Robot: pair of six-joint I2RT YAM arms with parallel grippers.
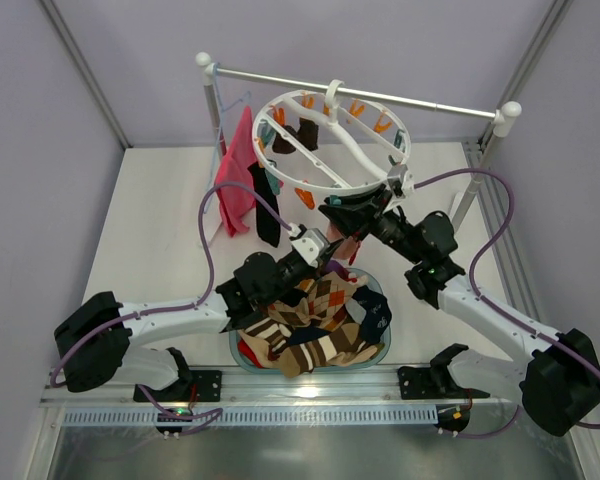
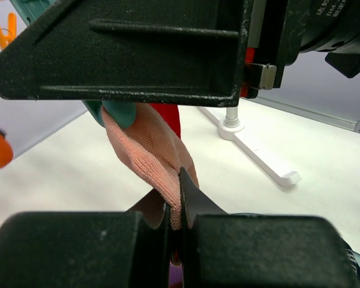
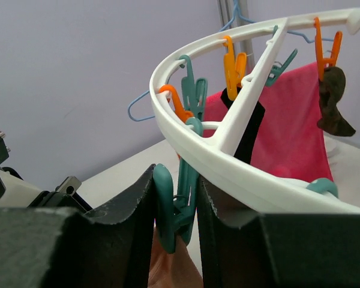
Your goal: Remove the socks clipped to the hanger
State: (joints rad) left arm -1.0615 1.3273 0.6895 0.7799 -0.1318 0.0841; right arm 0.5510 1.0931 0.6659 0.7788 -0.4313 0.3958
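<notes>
The left claw (image 2: 179, 201) pinches the peach sock (image 2: 145, 150) hanging beneath the teal clip (image 2: 117, 113); the right claw (image 3: 175, 192) squeezes that clip at the hanger (image 3: 228, 162) rim.

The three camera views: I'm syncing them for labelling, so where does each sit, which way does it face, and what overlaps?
Top external: above and behind the bases, looking down at the white round plastic hanger; left arm and right arm show whole.
Left wrist: on the left arm, looking along the left gripper, shut on a peach knit sock.
Right wrist: looking between the fingers of the right gripper, clamped on a teal plastic clip.
Shared: both wrist views show that clip and sock.
</notes>
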